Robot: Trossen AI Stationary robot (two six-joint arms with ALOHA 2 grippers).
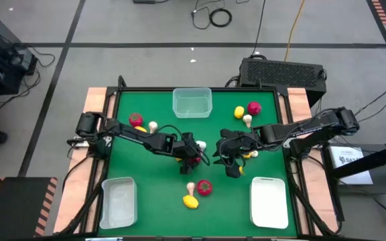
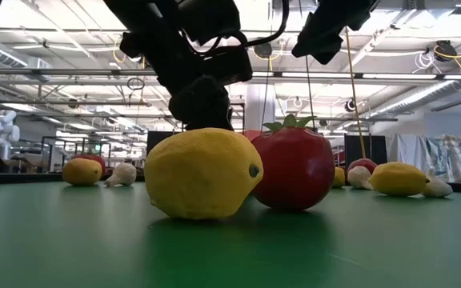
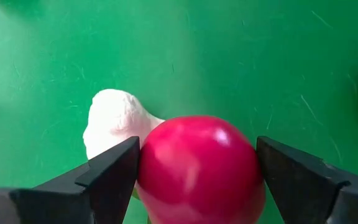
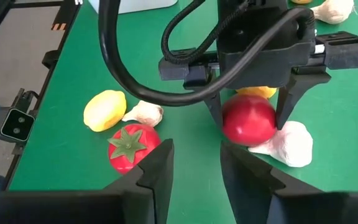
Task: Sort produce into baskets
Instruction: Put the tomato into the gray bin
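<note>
Overhead, table-level and two close wrist views, all sharing the green table.

A matt green felt-like mat covers the table, showing fine scratches and fibres up close. Bare pale wood strips edge the table's sides. Two tubs are translucent whitish plastic and a third is opaque white, with a smooth, dull sheen. A red tomato held between the left gripper fingers looks glossy and smooth, with bright highlights. A white garlic bulb touching it looks chalky and matt, slightly lumpy. A near lemon has a pebbled, low-sheen yellow skin. Gripper fingers are matt black plastic. Cables on the arms are smooth, shiny black.
</note>
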